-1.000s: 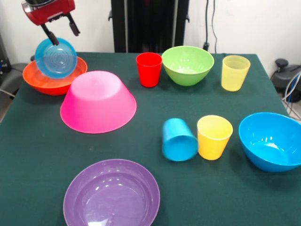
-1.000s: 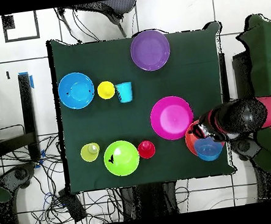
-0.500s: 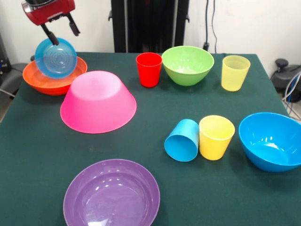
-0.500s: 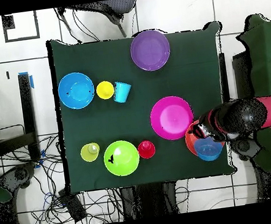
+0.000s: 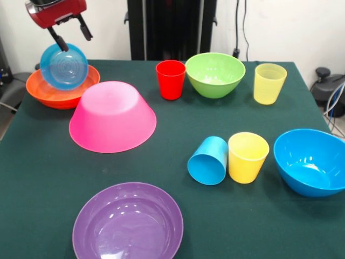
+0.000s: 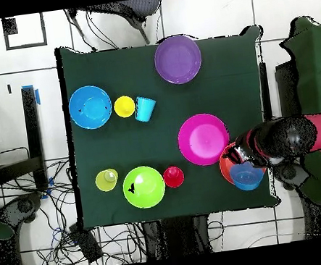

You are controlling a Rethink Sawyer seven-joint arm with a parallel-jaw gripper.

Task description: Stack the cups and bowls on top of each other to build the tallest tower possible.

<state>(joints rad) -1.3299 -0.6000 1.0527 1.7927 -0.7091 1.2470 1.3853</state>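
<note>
Bowls and cups are spread over the green desk point(image 5: 43, 178). A small blue bowl point(image 5: 64, 66) is seen tilted on edge, its rim by one finger of the open gripper point(image 5: 71, 36), its lower part resting in the orange bowl point(image 5: 51, 93) at a desk corner. Just beside the orange bowl, the large pink bowl point(image 5: 112, 116) is set upside down with nothing on it. The purple bowl point(image 5: 128, 222) is placed upright at the near edge. A red cup point(image 5: 170, 79) is stood touching the green bowl point(image 5: 215, 74), with the pale yellow cup point(image 5: 269, 83) near it. A blue cup point(image 5: 207, 161) is laid on its side against the upright opaque yellow cup point(image 5: 247, 157), beside the medium blue bowl point(image 5: 311, 161).
</note>
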